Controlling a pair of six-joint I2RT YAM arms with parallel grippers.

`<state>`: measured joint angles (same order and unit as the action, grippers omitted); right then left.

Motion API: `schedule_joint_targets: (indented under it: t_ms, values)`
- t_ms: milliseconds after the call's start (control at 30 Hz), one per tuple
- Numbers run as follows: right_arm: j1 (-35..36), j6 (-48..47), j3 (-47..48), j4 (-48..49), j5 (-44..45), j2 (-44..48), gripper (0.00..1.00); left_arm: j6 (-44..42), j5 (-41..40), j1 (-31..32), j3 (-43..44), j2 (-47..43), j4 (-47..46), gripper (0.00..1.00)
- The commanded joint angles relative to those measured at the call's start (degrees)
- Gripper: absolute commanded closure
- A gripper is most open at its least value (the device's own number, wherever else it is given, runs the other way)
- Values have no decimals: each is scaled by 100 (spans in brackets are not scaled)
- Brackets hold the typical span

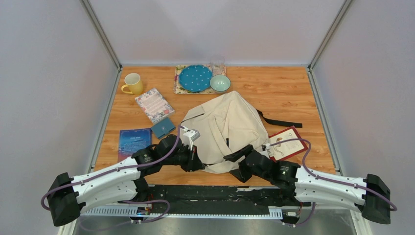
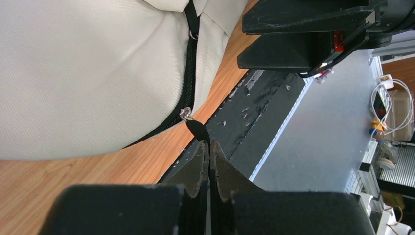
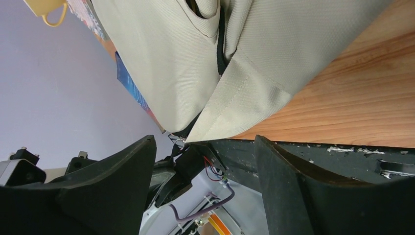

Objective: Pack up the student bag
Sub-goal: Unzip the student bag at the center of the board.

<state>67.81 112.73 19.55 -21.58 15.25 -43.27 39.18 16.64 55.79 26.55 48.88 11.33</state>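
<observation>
Student bag [image 1: 225, 129] lying long-ways, near edge to far edge
Left gripper [image 2: 209, 145] pinches its zipper pull [image 2: 197, 129], right gripper [image 3: 205, 142] spread wide.

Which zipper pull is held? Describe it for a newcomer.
From the cream student bag, follow its black zipper toward the near edge. The zipper pull there, silver ring and black tab, is pinched in the left gripper; the other pull sits free.

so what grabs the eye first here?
The cream backpack sprawls mid-table, with both arms crowding its near edge. The left gripper is shut on the black zipper pull, while the right gripper hangs open at the backpack's near corner. A yellow mug and a blue dotted plate sit along the far edge.
</observation>
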Motion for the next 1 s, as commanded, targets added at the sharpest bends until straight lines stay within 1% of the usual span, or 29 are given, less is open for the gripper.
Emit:
schedule_joint_targets:
  t_ms: [0, 67, 200, 333, 500, 567, 700, 833, 900, 967]
  values:
    - [22, 56, 242, -320, 207, 134, 24, 90, -12, 20, 44, -159, -158, 100]
    - [22, 39, 242, -320, 181, 117, 24, 37, -12, 20, 44, -221, -158, 100]
    - [22, 22, 120, -23, 93, 73, 24, -85, -12, 20, 105, -239, -44, 100]
    - [22, -137, 110, -30, 5, 81, 24, -77, -108, 20, 123, -300, 79, 100]
    - [22, -146, -135, 23, -57, 459, 24, 89, -424, 20, -114, -573, 18, 100]
    - [22, -128, -241, -178, -39, 643, 24, 125, -478, 20, -88, -564, 62, 100]
    - [30, 126, -364, -890, 171, 1485, 25, 178, -539, 20, -88, -467, 1, 100]
    - [22, 57, -321, -1365, 356, 2014, 27, 222, -627, 20, -176, -476, -158, 100]
    - [22, 4, -259, -1410, 383, 2024, 27, 265, -601, 20, -176, -485, -193, 100]
    - [22, -101, -180, -1314, 322, 1840, 27, 248, -566, 20, -220, -494, -306, 100]
